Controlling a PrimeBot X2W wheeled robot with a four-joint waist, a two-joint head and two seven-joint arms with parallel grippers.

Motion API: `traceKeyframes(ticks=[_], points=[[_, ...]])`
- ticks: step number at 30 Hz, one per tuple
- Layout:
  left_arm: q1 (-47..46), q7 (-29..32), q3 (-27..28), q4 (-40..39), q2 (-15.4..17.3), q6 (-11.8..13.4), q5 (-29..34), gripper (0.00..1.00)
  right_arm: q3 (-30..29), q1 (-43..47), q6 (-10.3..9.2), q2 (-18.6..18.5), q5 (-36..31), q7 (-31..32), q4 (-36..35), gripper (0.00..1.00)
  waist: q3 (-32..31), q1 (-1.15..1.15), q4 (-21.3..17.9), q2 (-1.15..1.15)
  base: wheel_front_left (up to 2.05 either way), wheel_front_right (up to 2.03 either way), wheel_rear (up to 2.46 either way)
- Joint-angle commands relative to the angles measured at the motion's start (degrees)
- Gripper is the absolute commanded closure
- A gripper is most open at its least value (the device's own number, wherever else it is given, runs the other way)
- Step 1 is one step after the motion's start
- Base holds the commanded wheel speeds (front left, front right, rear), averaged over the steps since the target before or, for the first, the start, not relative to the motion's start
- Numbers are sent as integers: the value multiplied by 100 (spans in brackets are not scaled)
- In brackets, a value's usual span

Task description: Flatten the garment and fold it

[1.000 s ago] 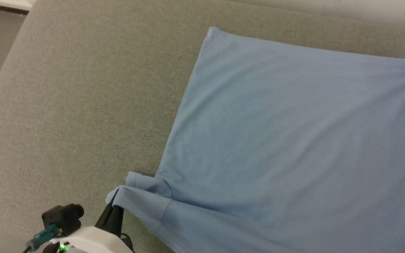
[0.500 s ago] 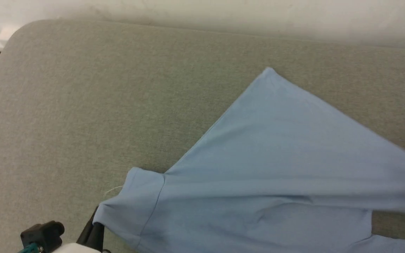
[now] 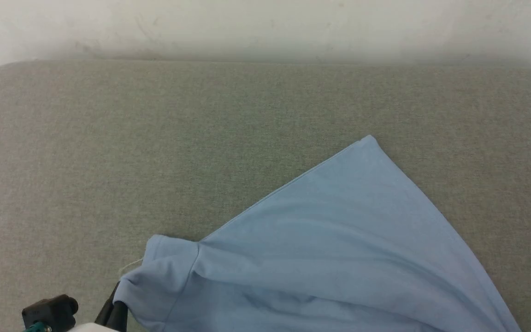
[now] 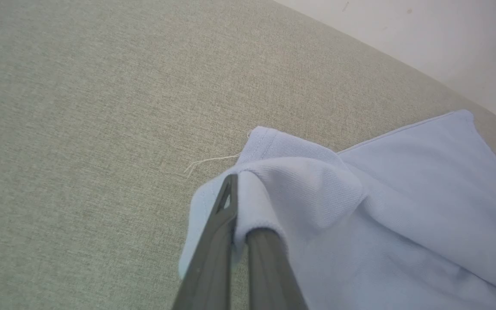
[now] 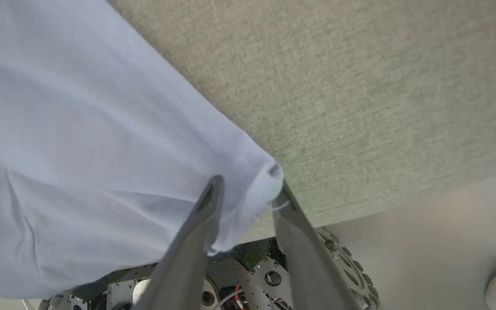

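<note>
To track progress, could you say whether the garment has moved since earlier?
Yes: the garment has drawn toward the robot, away from the grey surface's far edge.

A wide bench (image 3: 155, 138) covered in grey-green woven fabric, its far left corner rounded, stands against a scuffed off-white wall (image 3: 265, 27), with pale smooth floor (image 5: 437, 241) beside it.

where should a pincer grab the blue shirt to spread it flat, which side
Grip the shirt at its outer edges: left pincer on the sleeve cuff from its left, right pincer on the stitched corner from its right. Those doubled edges jut out free.
</note>
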Motion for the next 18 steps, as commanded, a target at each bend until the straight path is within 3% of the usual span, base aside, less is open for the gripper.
traceKeyframes(ticks=[1, 6, 9, 18], points=[[29, 15, 2, 18, 27, 44, 0, 100, -9, -61, -4, 6, 52, -171, -88, 0, -45, 1, -73, 0, 0, 0, 0], [1, 83, -32, -42, 58, 86, 33, 100, -252, -759, -4, -6, -331, -1505, -263, 0, 23, 1, -91, 0, 0, 0, 0], [-27, 113, -58, -104, 75, 100, 58, 100, -68, -1395, -4, -176, -515, -2039, -55, 0, 140, 1, -45, 0, 0, 0, 0], [-340, 118, -199, -317, 36, 103, 173, 100, 1995, -3748, -4, -1086, -234, -1775, 1511, 0, 618, 1, 269, 0, 0, 0, 0]])
